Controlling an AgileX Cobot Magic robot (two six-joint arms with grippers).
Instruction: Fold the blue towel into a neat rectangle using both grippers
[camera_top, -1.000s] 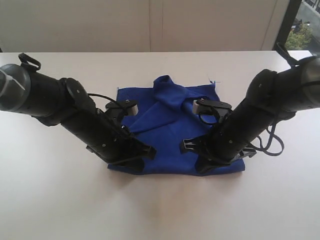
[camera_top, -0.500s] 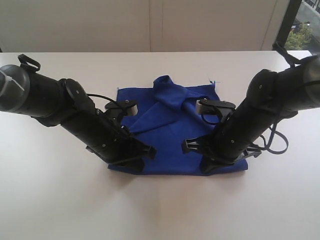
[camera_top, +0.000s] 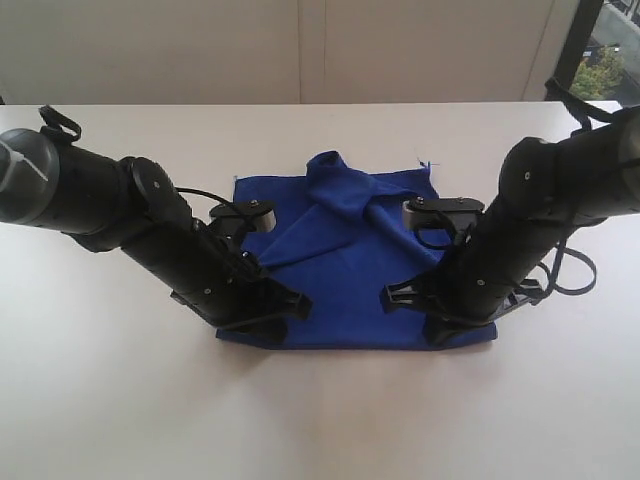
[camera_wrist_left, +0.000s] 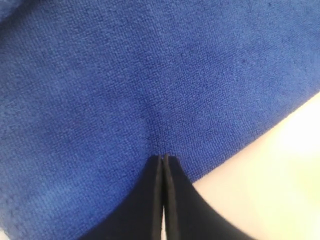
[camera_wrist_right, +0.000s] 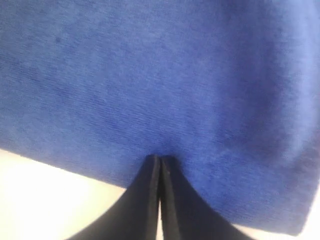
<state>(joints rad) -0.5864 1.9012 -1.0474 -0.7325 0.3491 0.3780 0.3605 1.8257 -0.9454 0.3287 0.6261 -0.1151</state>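
Note:
The blue towel (camera_top: 340, 290) lies on the white table (camera_top: 320, 420), with a rumpled flap (camera_top: 335, 185) turned in at its far side. My left gripper (camera_top: 265, 318) points down onto the towel's near left corner, and my right gripper (camera_top: 440, 322) onto the near right corner. In the left wrist view the gripper (camera_wrist_left: 164, 156) is shut, its tips pinching a small pucker of towel (camera_wrist_left: 150, 75) just inside the hem. In the right wrist view the gripper (camera_wrist_right: 160, 156) is likewise shut, its tips dug into the towel (camera_wrist_right: 150, 75) close to the edge.
A wall runs behind the far table edge (camera_top: 320, 103). A dark window frame (camera_top: 565, 50) stands at the back right. Loose black cables (camera_top: 570, 275) hang off the right arm. Bare tabletop surrounds the towel on all sides.
My right gripper has slid to the right along the near edge, and the towel's near right corner has moved a little with it. The left arm has stayed still.

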